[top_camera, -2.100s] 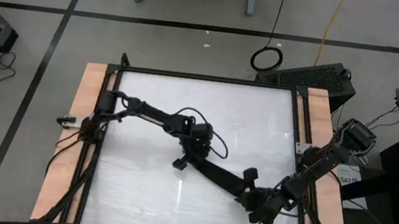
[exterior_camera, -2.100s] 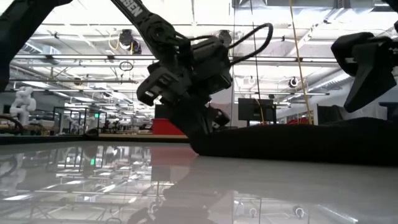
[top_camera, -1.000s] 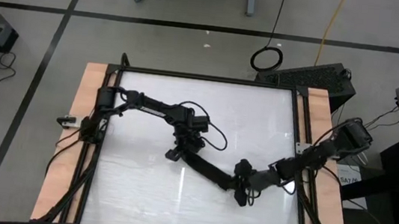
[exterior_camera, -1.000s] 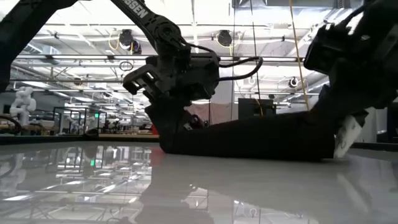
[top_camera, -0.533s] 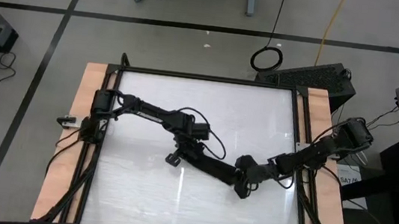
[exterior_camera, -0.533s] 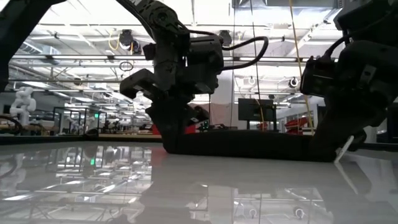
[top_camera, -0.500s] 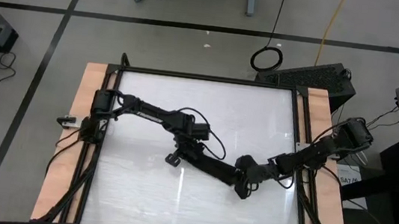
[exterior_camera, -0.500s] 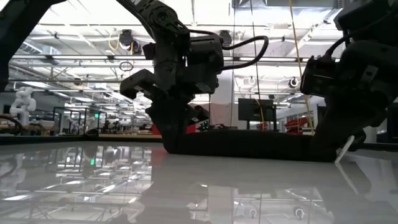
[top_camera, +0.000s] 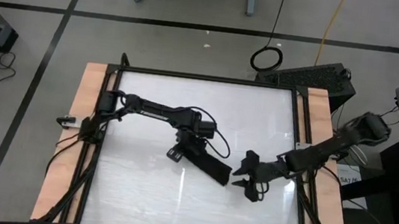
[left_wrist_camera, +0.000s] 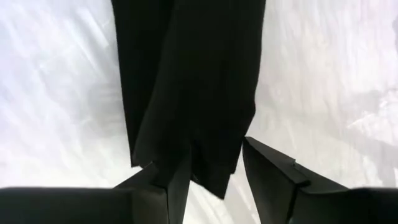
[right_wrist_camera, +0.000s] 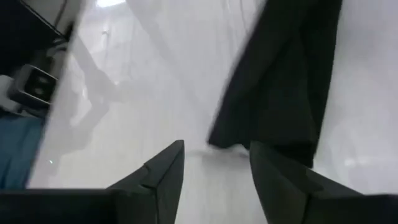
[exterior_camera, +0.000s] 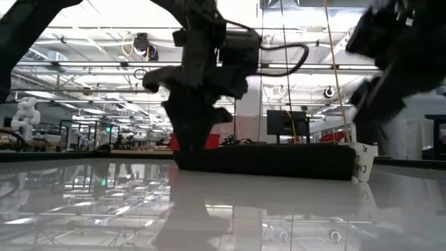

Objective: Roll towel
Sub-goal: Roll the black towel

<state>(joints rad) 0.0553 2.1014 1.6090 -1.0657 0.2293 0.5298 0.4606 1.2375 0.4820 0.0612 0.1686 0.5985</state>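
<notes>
The towel [top_camera: 207,163] is a soft black cloth, folded into a long thin strip. It lies flat near the middle of the worktop [top_camera: 137,195], slanting from the left arm's side down toward the right arm's side. The worktop is white and shiny (ceiling lights and the arms mirror in it), with pale wood strips along its two sides.

In the low view the towel [exterior_camera: 265,160] looks like a low, dark, flat-topped bar, and a small white tag [exterior_camera: 362,162] stands up at its right-hand end.

The left pincer [top_camera: 185,149] sits on the strip's end nearest the left arm. In the left wrist view its two dark, smooth, wedge-shaped fingers [left_wrist_camera: 273,180] stand a little apart with the towel's corner [left_wrist_camera: 193,93] between them; whether they squeeze the cloth cannot be told.

The right pincer [top_camera: 246,179] is just beside the strip's other end, not touching it. Its fingers are spread apart, holding nothing.
</notes>
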